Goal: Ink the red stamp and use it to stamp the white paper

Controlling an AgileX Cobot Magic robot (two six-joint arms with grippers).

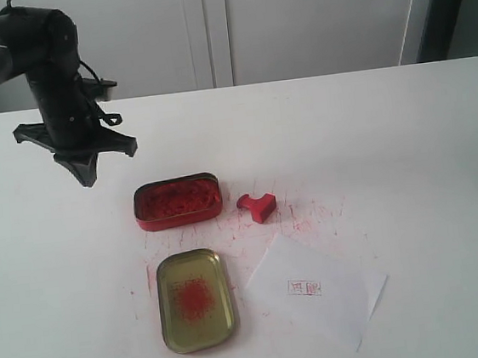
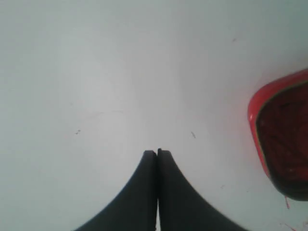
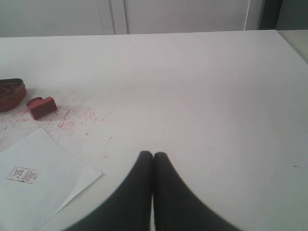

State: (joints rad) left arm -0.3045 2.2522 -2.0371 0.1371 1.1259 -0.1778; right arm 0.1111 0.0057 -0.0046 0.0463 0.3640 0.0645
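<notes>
The red stamp (image 1: 256, 205) lies on its side on the table, just right of the red ink tin (image 1: 177, 201); it also shows small in the right wrist view (image 3: 41, 107). The white paper (image 1: 317, 290) lies in front of it, bearing a red stamp mark (image 1: 304, 287), and appears again (image 3: 33, 187) in the right wrist view. My left gripper (image 1: 87, 176) hangs shut above bare table, left of and behind the tin, holding nothing (image 2: 157, 152). My right gripper (image 3: 153, 155) is shut and empty over bare table right of the paper; it is outside the exterior view.
A gold tin lid (image 1: 195, 299) with a red smudge lies left of the paper. Red ink specks (image 1: 311, 214) scatter over the table around the stamp. The tin's corner (image 2: 281, 134) shows in the left wrist view. White cabinets stand behind the table.
</notes>
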